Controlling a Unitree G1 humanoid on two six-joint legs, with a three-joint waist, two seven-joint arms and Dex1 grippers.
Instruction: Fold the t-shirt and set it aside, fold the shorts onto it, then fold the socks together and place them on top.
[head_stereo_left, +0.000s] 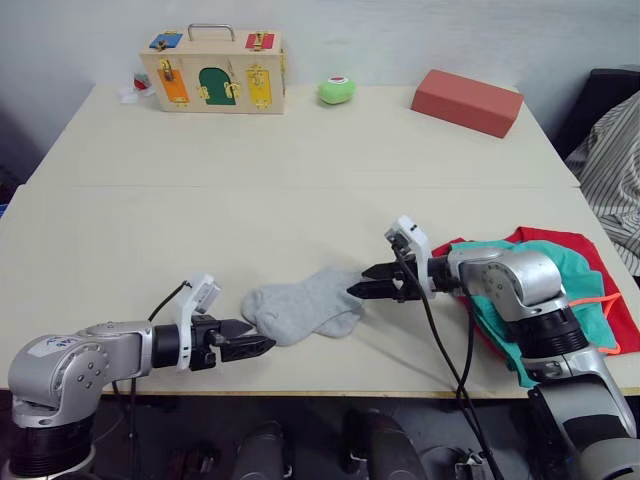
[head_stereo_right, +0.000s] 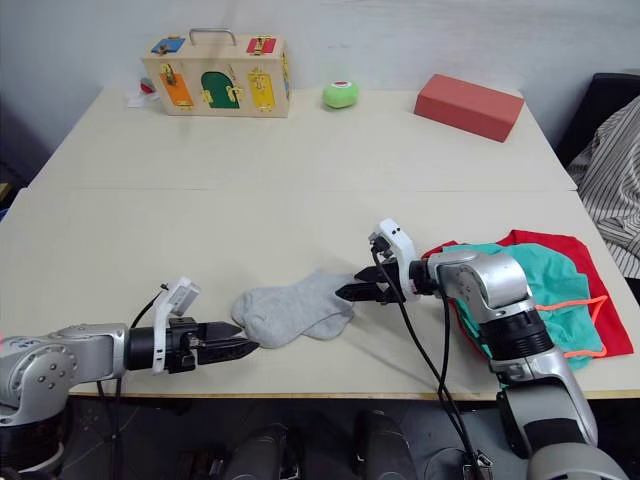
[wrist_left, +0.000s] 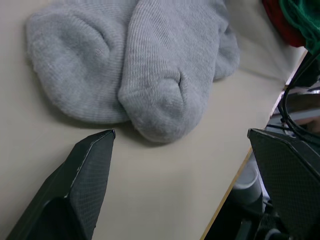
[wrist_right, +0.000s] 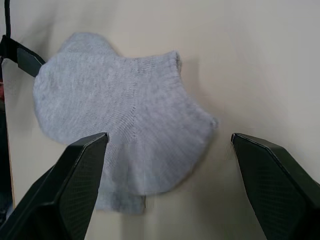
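Observation:
The two light grey socks (head_stereo_left: 300, 305) lie overlapped near the table's front edge, between my grippers. My left gripper (head_stereo_left: 266, 346) is just off their left end, open, with the toe ends (wrist_left: 155, 107) lying ahead of its fingers and nothing held. On the other side, my right gripper (head_stereo_left: 353, 290) hovers at the socks' right end, also open and empty, the socks (wrist_right: 125, 115) spread in front of it. The teal shorts (head_stereo_left: 575, 275) with an orange drawstring rest on the red t-shirt (head_stereo_left: 560, 240) at the right, partly hidden by my right arm.
On the cream table (head_stereo_left: 300, 190), a wooden latch box (head_stereo_left: 213, 72), a small green object (head_stereo_left: 336, 90) and a red block (head_stereo_left: 467, 101) stand along the far edge. Striped cloth (head_stereo_left: 612, 170) hangs beyond the right side. Cables trail over the front edge.

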